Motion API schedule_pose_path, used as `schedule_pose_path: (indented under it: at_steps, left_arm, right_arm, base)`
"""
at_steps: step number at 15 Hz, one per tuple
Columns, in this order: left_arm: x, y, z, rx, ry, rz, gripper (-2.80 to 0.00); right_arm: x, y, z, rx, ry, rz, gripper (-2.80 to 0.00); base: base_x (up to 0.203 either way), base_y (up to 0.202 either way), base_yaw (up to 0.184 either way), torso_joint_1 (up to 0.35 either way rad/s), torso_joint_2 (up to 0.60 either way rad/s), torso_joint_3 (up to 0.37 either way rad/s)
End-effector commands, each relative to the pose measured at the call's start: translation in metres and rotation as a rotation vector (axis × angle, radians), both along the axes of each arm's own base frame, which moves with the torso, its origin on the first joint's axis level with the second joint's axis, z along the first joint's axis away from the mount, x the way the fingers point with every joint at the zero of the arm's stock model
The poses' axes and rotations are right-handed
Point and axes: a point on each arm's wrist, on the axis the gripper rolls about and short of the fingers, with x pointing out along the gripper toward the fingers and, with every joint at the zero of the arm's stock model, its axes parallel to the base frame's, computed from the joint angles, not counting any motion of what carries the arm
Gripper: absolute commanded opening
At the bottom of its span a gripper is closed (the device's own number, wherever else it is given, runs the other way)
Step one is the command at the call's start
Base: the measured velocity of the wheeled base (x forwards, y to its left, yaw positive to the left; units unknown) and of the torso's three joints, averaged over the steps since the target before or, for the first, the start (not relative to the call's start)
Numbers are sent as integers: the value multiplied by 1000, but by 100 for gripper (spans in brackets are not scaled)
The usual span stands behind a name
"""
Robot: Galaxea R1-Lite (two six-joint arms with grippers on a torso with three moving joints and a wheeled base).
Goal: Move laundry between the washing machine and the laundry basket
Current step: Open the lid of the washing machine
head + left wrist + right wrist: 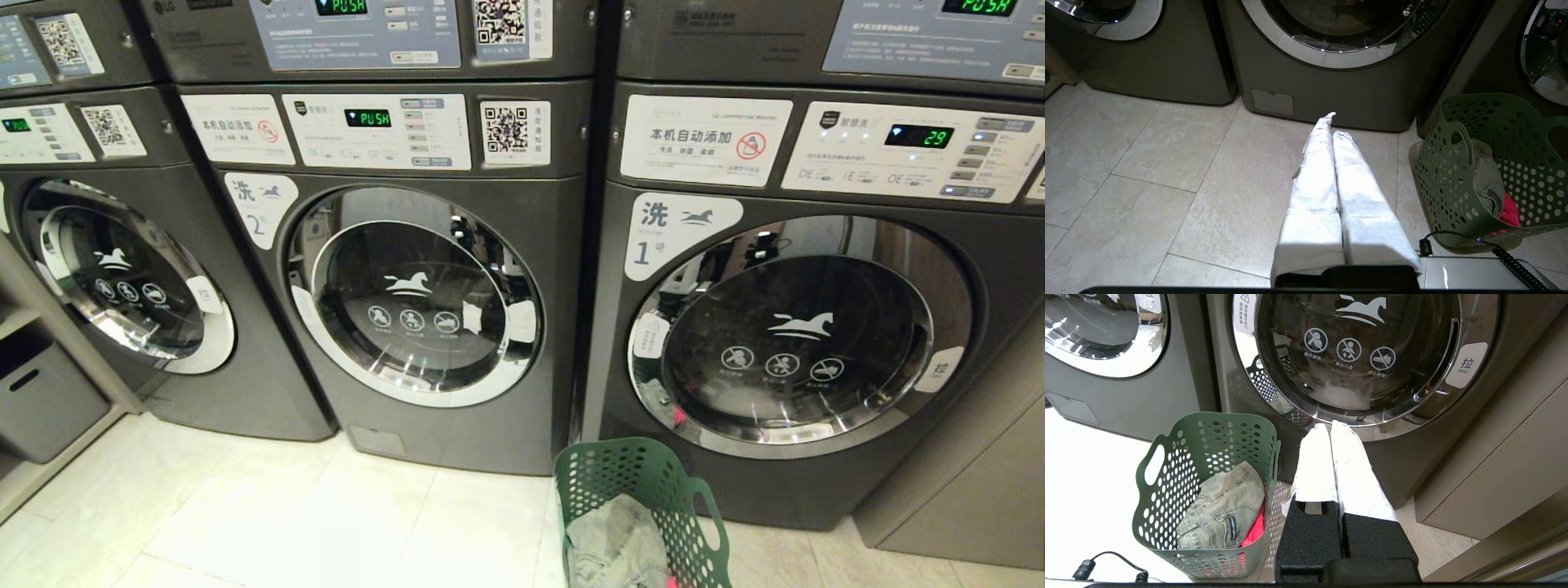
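So from the head we see the washing machine, door shut, with the laundry basket on the floor off to its right. Left gripper, jaws pressed together, points at its base. Right gripper, also pressed together, sits just beside the basket, so it's nearer.

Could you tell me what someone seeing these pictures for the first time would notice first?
A row of dark grey front-loaders fills the head view, the washing machine labelled 2 in the middle with its round glass door closed and "PUSH" glowing green above. On the tiled floor, in front of the machine labelled 1, stands the laundry basket, holding pale denim and something red. Both white-wrapped tools, left tool and right tool, are shut and empty.
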Motion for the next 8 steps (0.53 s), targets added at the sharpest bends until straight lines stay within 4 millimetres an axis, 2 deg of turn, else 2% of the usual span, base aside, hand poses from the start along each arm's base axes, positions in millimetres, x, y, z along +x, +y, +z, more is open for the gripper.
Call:
schedule_pose_path:
  at_steps: [1,8]
  left_arm:
    - [0,0,0,0,2,0,-280]
    - [0,0,0,0,2,0,-280]
  right_arm:
    - [0,0,0,-1,2,-1,-280]
    - [0,0,0,2,2,-1,-280]
  base:
    - [0,0,0,0,0,0]
    - [0,0,0,0,0,0]
